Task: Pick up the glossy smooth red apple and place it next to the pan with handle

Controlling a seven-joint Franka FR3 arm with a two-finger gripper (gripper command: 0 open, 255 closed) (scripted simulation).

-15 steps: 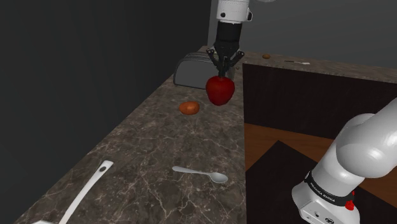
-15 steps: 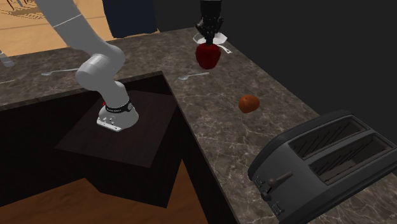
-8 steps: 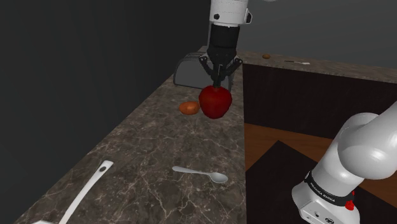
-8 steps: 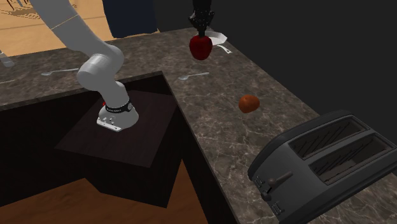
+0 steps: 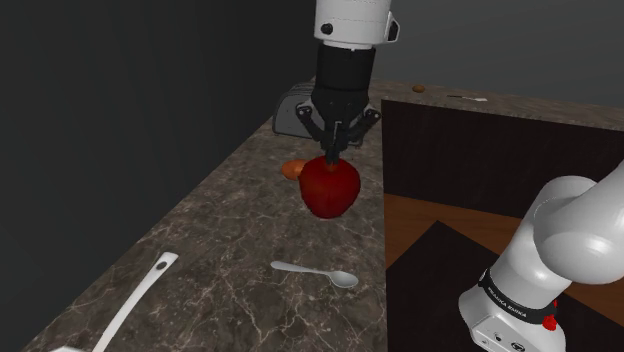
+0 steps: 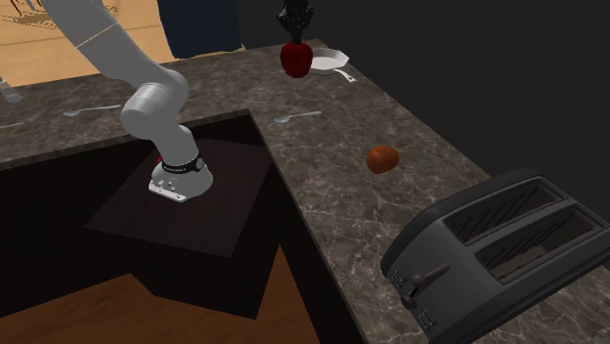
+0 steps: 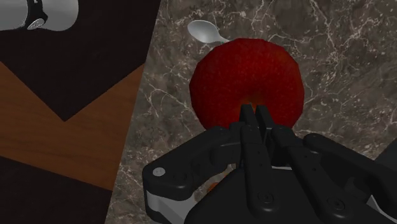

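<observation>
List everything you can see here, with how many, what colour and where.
apple: 1, red, clasped at its top by the hand, over the counter
pan: 1, white, on the counter, just behind the apple in the second exterior view
spoon: 1, pale grey, on the counter near its edge
round thing: 1, orange-brown, on the counter between spoon and toaster
toaster: 1, dark grey, two slots, at the counter's end
far utensils: at least 2, pale, on the counter's other run; too small to name
counter: 1, dark marbled
stand: 1, dark box, in the counter's corner
arm: 1, white, dark joints
hand: 1, black, shut on the apple
</observation>
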